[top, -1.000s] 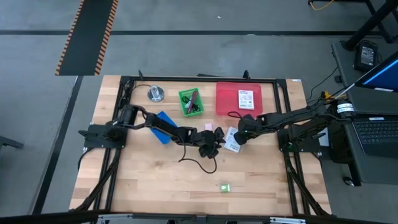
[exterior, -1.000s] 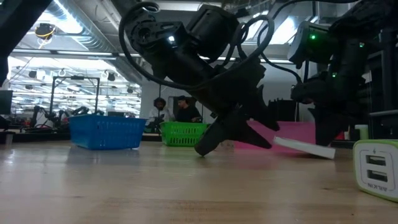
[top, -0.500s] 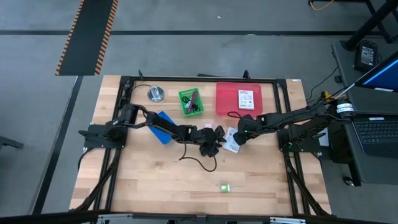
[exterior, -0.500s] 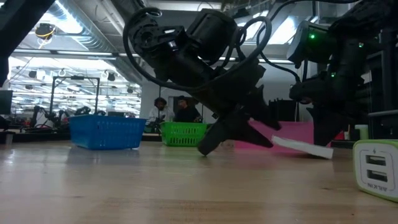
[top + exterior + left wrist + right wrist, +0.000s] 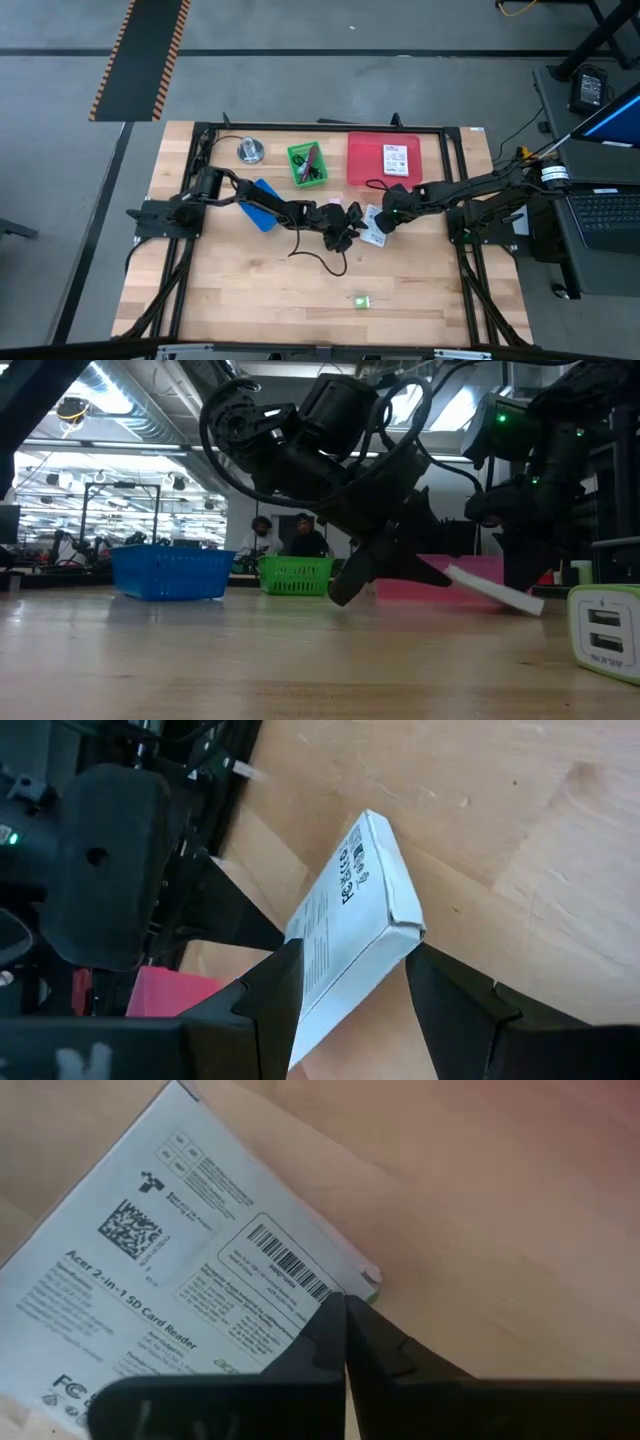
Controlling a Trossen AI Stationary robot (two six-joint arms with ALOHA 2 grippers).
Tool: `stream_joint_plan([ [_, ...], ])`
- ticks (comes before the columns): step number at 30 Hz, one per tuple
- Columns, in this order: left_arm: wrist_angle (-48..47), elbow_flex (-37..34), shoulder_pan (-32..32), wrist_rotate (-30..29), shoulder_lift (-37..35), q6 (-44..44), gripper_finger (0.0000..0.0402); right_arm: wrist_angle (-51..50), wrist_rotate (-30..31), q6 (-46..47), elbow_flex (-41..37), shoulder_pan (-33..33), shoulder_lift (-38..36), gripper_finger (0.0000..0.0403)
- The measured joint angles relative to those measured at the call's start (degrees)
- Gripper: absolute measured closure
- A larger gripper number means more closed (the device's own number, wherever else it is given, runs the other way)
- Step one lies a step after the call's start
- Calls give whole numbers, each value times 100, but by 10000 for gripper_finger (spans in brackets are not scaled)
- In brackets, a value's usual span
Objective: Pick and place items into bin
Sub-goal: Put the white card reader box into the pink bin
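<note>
Near the worktop's middle, the left end effector (image 5: 345, 228) clamps a white packet (image 5: 350, 930) across its narrow sides, long axis slanting toward the right arm. Just beside it, the right end effector (image 5: 383, 221), pinched closed, presses the packet's printed face. The left arm's black cable (image 5: 322, 262) loops in the air nearby.

White packet (image 5: 352, 940) w/ printed label, flat box shape, tilted off the wood, one end raised, sits between two dark fingers near table centre; label side reads "2-in-1 SD Card Reader" w/ barcode + QR. 2nd white packet (image 5: 397, 158) lies flat in red bin (image 5: 362, 172) at table's far side. Left arm's black cable (image 5: 322, 262) loops in the air above the wood, just in front of centre. Tiny green block (image 5: 361, 301) alone nr front edge. Black cord + straight dark red item (image 5: 309, 160) in small green bin (image 5: 294, 172). Pink cube (image 5: 335, 203) nr centre.
</note>
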Motion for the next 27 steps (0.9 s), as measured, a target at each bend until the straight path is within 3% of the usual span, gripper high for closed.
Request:
stream_joint_plan([
  [8, 7, 9, -1, 291, -7, 215, 240, 161, -1, -22, -4, 0, 4, 403],
  [20, 11, 20, 108, 512, -30, 216, 338, 359, -5, -130, -9, 20, 4, 403],
  [27, 13, 22, 108, 638, -35, 220, 365, 388, -19, -278, -4, 20, 2, 403],
])
